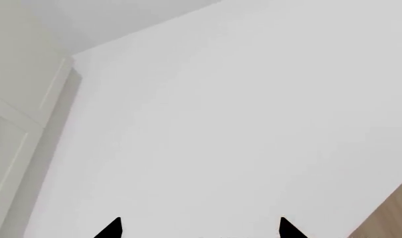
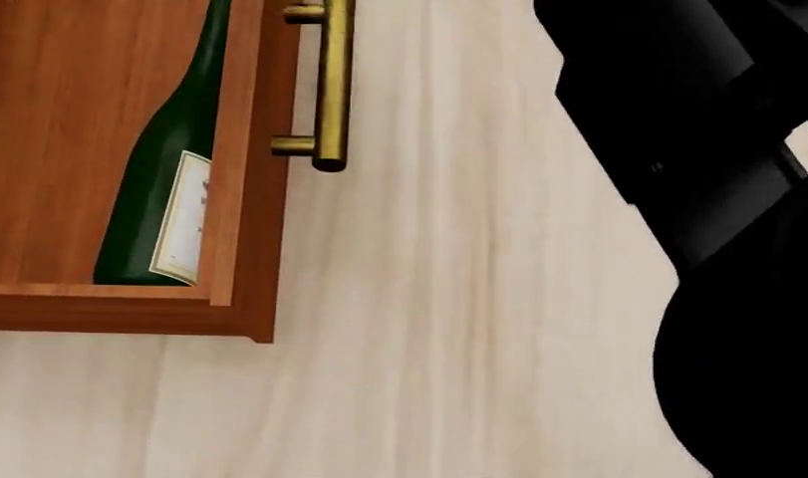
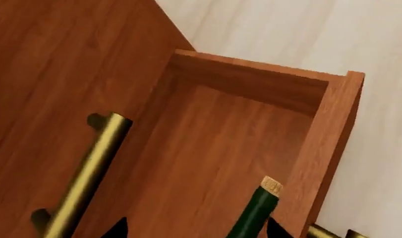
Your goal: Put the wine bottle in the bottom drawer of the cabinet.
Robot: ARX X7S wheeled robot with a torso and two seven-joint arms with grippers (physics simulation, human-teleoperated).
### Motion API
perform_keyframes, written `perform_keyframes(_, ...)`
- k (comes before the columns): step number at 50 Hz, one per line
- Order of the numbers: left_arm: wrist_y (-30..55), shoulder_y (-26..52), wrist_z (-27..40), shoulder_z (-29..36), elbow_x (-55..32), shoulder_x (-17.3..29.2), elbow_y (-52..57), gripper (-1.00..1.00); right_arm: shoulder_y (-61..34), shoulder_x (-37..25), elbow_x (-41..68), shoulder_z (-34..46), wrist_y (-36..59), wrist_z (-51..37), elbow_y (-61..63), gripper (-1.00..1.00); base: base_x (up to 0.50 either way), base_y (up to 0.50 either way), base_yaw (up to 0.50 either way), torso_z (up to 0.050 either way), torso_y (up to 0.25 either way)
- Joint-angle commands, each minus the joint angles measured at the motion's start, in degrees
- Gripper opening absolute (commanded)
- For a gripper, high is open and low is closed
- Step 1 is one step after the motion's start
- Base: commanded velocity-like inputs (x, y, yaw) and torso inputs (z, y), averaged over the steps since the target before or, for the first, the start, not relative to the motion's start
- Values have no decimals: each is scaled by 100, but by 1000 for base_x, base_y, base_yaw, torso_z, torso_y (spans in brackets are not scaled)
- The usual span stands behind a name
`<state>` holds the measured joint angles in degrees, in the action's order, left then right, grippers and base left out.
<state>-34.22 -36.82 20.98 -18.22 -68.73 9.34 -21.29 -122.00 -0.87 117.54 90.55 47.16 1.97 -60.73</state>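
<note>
The wine bottle [image 2: 164,169] lies flat in the open bottom drawer [image 2: 231,309], against its front wall. My right jaws [image 3: 191,229] hover released above its cork; my left jaws [image 1: 199,229] are spread, empty. Shoving the drawer shut could roll the bottle.

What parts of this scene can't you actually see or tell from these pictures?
- Wine bottle: the head view's top edge cuts off its neck; the right wrist view's lower edge cuts off its body.
- Bottom drawer: cropped in both views, so its whole length is unseen.
- Left gripper: only two tips show.
- Right gripper: likewise.
</note>
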Motion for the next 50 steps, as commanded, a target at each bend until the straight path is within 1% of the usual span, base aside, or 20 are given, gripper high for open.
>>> perform_keyframes(1, 16, 133, -84, 27, 25, 29, -202, 100, -856, 86, -278, 255, 23, -87, -111, 100, 0, 0, 0, 0, 0)
perform_keyframes(3, 6, 149, -127, 20, 10, 24, -225, 100, -969, 86, -245, 242, 98, -83, -131, 100, 0, 0, 0, 0, 0)
perform_keyframes(5, 32, 95, -31, 39, 44, 42, -106, 100, -1092, 86, -292, 249, 91, -160, -110, 100, 0, 0, 0, 0, 0)
perform_keyframes(9, 32, 172, -108, 41, 33, 51, -230, 100, -1280, 80, -377, 150, 154, -161, -128, 100, 0, 0, 0, 0, 0)
perform_keyframes(11, 41, 182, -126, 48, 33, 58, -249, 100, -1294, -2, -684, -325, 292, -328, -80, 100, 0, 0, 0, 0, 0)
perform_keyframes(13, 47, 171, -123, 46, 24, 55, -235, 100, -1286, -92, -886, -580, 358, -437, 44, 100, 0, 0, 0, 0, 0)
perform_keyframes(17, 35, 218, -132, 56, 48, 52, -296, 100, -1262, -362, -986, -893, 421, -775, 443, 100, 0, 0, 0, 0, 0)
perform_keyframes(25, 63, 49, 82, 81, 111, 55, 33, 100, -1201, -910, -972, -1266, 392, -1459, 1296, 100, 0, 0, 0, 0, -1)
perform_keyframes(31, -9, 247, -147, 64, 88, 23, -340, 100, -1151, -1352, -866, -1544, 401, -1961, 1967, 100, 0, 0, 0, 0, 0)
perform_keyframes(35, 17, 169, -58, 70, 106, 45, -205, 100, -1087, -1617, -801, -1688, 360, -2306, 2402, 100, 0, 0, 0, 0, 0)
perform_keyframes(36, 7, 233, -120, 72, 101, 40, -315, 100, -1056, -1701, -706, -1748, 383, -2395, 2532, 100, 0, 0, 0, 0, 0)
perform_keyframes(39, 38, 122, 1, 80, 117, 54, -109, 100, -984, -1909, -639, -1848, 340, -2630, 2831, 100, 0, 0, 0, 0, 0)
perform_keyframes(43, 53, 41, 69, 84, 131, 64, 36, 100, -889, -2120, -561, -1936, 333, -2833, 3167, 100, 0, 0, 0, 0, 0)
perform_keyframes(49, -28, 305, -192, 75, 124, 37, -425, 100, -729, -2372, -523, -2016, 275, -3023, 3471, 100, 0, 0, 0, 0, 0)
perform_keyframes(50, -17, 267, -144, 81, 136, 43, -351, 100, -692, -2399, -537, -2021, 249, -3045, 3508, 100, 0, 0, 0, 0, 0)
